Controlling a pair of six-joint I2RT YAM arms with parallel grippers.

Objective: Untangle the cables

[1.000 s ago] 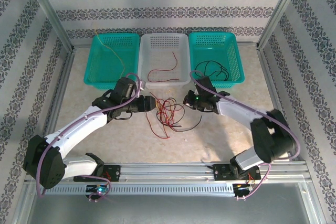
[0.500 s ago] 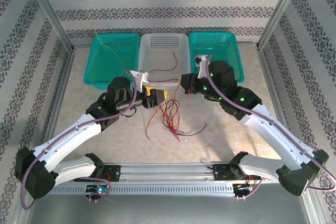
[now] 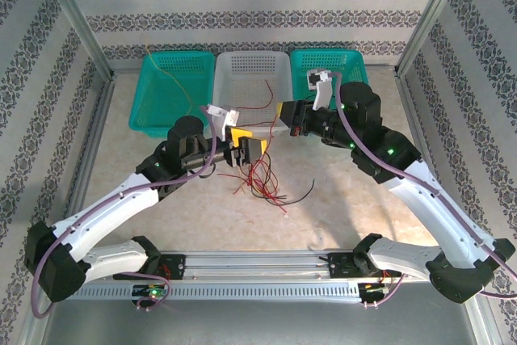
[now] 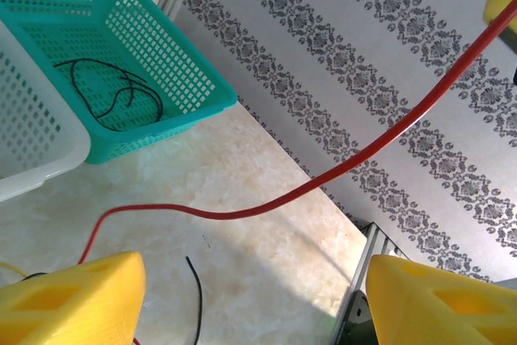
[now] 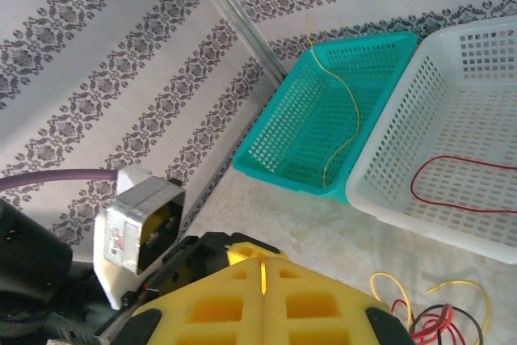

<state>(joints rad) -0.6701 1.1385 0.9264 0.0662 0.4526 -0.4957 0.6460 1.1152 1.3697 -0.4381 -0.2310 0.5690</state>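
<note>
Two arms hang over the tangle of cables (image 3: 263,180).
The left gripper (image 3: 247,149) stands wide apart, pinching nothing. The right gripper (image 3: 284,112) is pressed closed on a red cable (image 4: 218,216) stretched up from the heap. The heap lies in the middle of the table (image 3: 363,199), just before the white basket (image 3: 252,56).
</note>
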